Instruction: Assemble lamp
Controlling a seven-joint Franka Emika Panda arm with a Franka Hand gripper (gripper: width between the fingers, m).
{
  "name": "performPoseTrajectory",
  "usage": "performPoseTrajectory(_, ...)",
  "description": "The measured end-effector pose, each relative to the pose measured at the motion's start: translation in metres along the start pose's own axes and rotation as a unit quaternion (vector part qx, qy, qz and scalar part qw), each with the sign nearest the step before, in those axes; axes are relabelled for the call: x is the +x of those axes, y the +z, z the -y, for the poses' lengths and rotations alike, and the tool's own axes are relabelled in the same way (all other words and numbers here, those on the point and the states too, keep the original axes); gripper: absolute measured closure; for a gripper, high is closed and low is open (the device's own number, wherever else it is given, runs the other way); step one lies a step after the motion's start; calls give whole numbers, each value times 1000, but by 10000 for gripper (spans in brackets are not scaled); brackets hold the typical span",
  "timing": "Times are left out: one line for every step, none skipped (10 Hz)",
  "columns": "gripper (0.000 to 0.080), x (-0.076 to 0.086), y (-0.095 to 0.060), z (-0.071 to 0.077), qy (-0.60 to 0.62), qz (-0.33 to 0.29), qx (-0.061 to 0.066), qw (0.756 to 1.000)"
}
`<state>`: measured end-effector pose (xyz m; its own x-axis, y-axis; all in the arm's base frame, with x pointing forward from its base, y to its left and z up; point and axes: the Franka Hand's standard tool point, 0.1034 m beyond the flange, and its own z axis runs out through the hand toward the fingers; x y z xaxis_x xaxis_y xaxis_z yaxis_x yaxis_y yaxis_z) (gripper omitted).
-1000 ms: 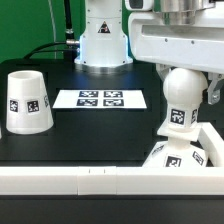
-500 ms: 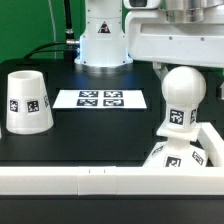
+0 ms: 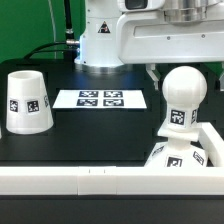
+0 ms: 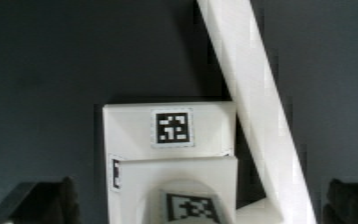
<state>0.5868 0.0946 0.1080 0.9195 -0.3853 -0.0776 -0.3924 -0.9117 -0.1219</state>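
The round bulb stands upright by its stem on the flat square base at the exterior view's right. My gripper is open just above it, with one dark finger on each side of the bulb's top. In the wrist view the base shows its tag, the bulb sits between my spread fingers, and my gripper holds nothing. The tapered shade stands apart at the exterior view's left.
The marker board lies flat in the middle of the black table. A white rail runs along the front and turns up beside the base; it crosses the wrist view. The robot's base stands behind.
My gripper has turned and shifted a little, and more of the bulb's round top shows below it. The bulb, base and shade have not moved.
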Motion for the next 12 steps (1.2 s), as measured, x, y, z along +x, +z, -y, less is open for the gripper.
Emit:
performPoseTrajectory(100,0,0,0,0,0,0,1000)
performPoseTrajectory(100,0,0,0,0,0,0,1000)
performPoseTrajectory(100,0,1,0,-1,1,0,1000)
performPoseTrajectory(100,0,1,0,-1,1,0,1000)
performPoseTrajectory(100,0,1,0,-1,1,0,1000)
performPoseTrajectory(100,-1,1,-2,-8,0,-1,1000)
performPoseTrajectory(100,-6,-1,-16,-42,1,-3,999)
performPoseTrajectory(100,-13,-5,-37,-62,2,-5,998)
performPoseTrajectory(100,-19,-9,-63,-93,4,-8,996)
performPoseTrajectory(100,-20,-11,-85,-95,4,-11,995)
performPoseTrajectory(100,-20,-9,-77,-91,4,-10,996)
performPoseTrajectory(100,-21,-8,-74,-95,4,-10,995)
